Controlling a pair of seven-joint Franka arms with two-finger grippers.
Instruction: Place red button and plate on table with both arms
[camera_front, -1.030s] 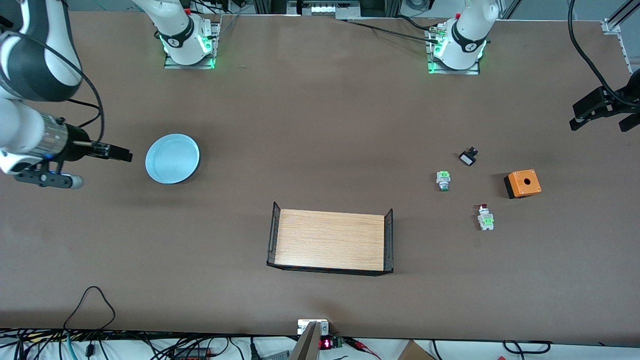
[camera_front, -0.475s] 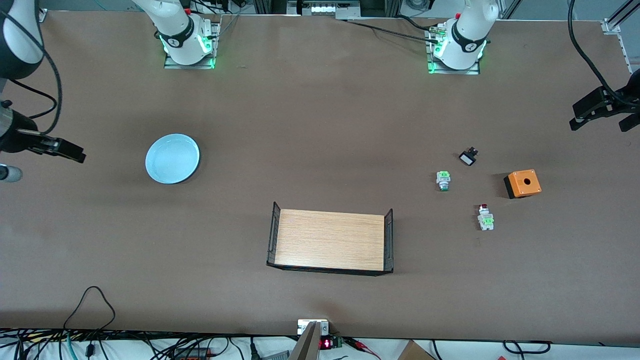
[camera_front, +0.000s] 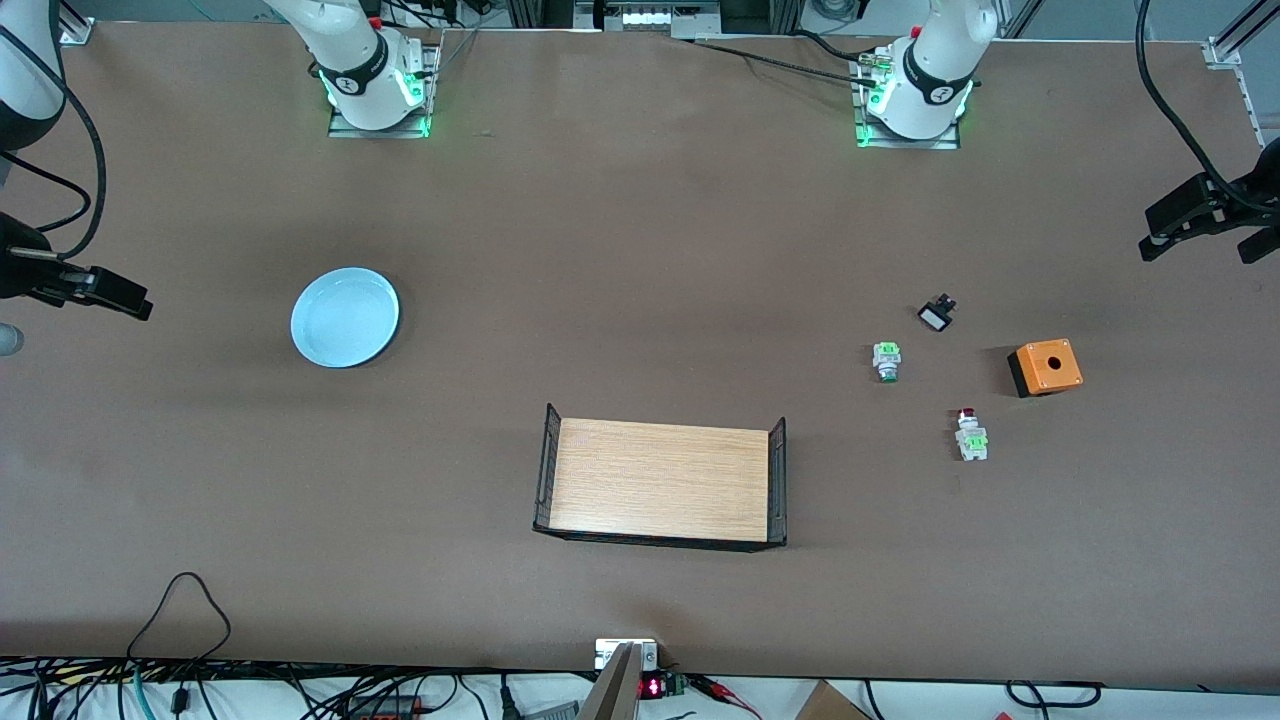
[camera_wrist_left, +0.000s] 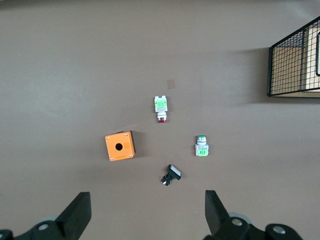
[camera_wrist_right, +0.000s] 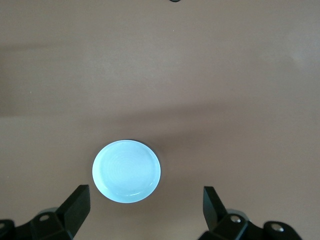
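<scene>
The pale blue plate (camera_front: 345, 317) lies upright on the brown table (camera_front: 640, 250) toward the right arm's end. It also shows in the right wrist view (camera_wrist_right: 127, 170). My right gripper (camera_front: 128, 302) is open and empty, over the table edge at that end, well clear of the plate; its point in the right wrist view is (camera_wrist_right: 145, 216). The red button (camera_front: 968, 432) lies on its side on the table toward the left arm's end, and shows in the left wrist view (camera_wrist_left: 161, 106). My left gripper (camera_front: 1205, 240) is open and empty, high over that end (camera_wrist_left: 145, 216).
Near the red button lie a green-and-white switch (camera_front: 886, 360), a small black-and-white button (camera_front: 936, 315) and an orange box (camera_front: 1045, 367) with a hole. A light-wood tray (camera_front: 660, 483) with black wire ends stands at mid-table, nearer the front camera. Cables hang at the table's front edge.
My right gripper has drawn back from beside the plate toward the right arm's end of the table. The plate, the buttons and the left arm have not moved.
</scene>
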